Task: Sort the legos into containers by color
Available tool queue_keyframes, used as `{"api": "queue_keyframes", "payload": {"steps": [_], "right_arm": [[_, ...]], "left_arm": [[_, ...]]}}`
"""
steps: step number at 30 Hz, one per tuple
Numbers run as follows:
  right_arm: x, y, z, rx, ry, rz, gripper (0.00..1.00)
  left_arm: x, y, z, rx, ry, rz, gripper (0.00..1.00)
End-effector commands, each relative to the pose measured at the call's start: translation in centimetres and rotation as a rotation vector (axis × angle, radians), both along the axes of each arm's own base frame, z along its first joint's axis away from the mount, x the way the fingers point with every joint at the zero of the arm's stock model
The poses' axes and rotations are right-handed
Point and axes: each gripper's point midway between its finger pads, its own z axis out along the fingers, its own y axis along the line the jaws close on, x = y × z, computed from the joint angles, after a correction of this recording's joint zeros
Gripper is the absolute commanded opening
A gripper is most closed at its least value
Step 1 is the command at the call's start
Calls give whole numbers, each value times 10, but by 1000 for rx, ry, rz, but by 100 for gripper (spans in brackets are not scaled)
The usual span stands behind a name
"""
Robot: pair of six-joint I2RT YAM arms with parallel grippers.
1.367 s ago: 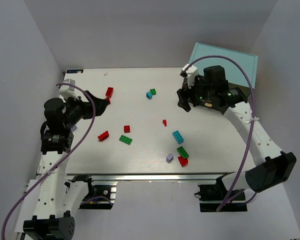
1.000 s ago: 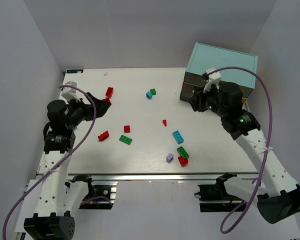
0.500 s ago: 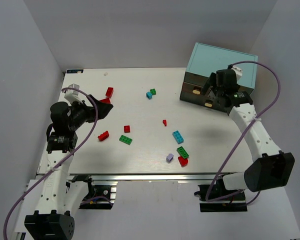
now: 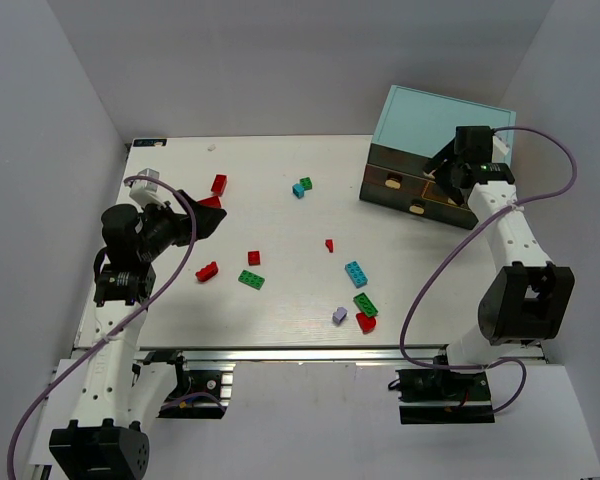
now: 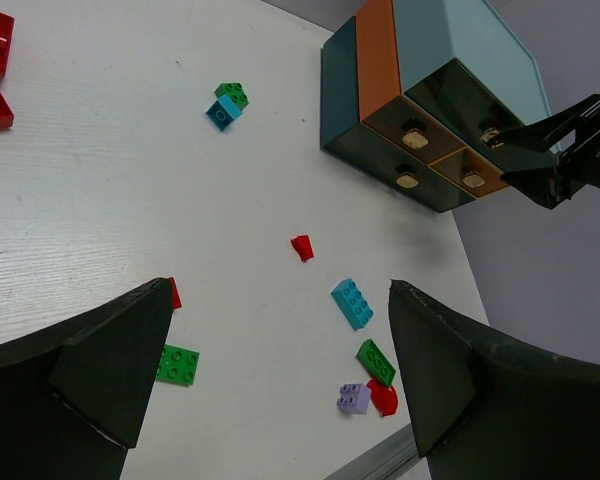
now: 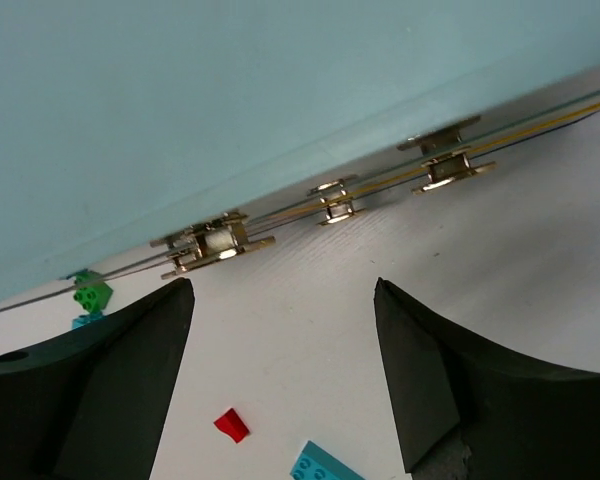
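Note:
The legos lie scattered on the white table (image 4: 280, 300): red bricks (image 4: 219, 184) (image 4: 207, 271), green bricks (image 4: 251, 279) (image 4: 365, 305), cyan bricks (image 4: 356, 273) (image 4: 298, 190) and a lavender brick (image 4: 339, 315). The containers are dark drawers with tan handles (image 4: 392, 183) in a teal cabinet (image 4: 445, 115) at the back right. My right gripper (image 4: 445, 172) (image 6: 280, 285) hangs open at the cabinet's front, above the drawer handles (image 6: 215, 245), holding nothing. My left gripper (image 4: 212, 212) (image 5: 280, 290) stands open and empty at the left, next to a red brick (image 4: 212, 201).
A small red piece (image 4: 329, 245) (image 6: 230, 424) lies mid-table. A red brick (image 4: 366, 322) touches the green one and lies by the lavender one near the front edge. Grey walls close in the table on three sides. The cabinet overhangs the table's right rear corner.
My right arm has swung from the middle of the table back and to the right, up to the cabinet front, its jaws standing slightly narrower. The left arm has barely shifted. No brick has moved.

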Motion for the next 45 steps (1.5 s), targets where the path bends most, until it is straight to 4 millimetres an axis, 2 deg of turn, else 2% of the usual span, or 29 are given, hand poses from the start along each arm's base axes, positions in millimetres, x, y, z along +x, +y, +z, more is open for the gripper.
{"api": "queue_keyframes", "payload": {"steps": [1, 5, 10, 21, 24, 28, 33, 41, 45], "right_arm": [[23, 6, 30, 76, -108, 1, 78], [35, 15, 41, 111, -180, 47, 78], [41, 14, 33, 108, -187, 53, 76], [45, 15, 17, 99, -190, 78, 58], [43, 15, 12, 105, -177, 77, 59], [38, 13, 9, 101, -164, 66, 70], [41, 10, 8, 83, -166, 58, 70], [46, 4, 6, 46, -215, 46, 58], [46, 2, 6, 29, -247, 55, 47]], "left_arm": [[1, -2, 3, -2, -16, -8, 98], [4, -2, 4, -4, -15, -8, 98], [6, -2, 1, -8, -9, -7, 98], [8, -1, -3, -12, 1, 3, 98], [7, -1, -3, -12, 3, 5, 98], [6, -1, -3, -14, 3, 9, 98], [4, -1, -4, -21, 3, 7, 98], [2, 0, -1, -15, 2, 10, 98], [0, 0, -2, -14, 5, 13, 98]]}}
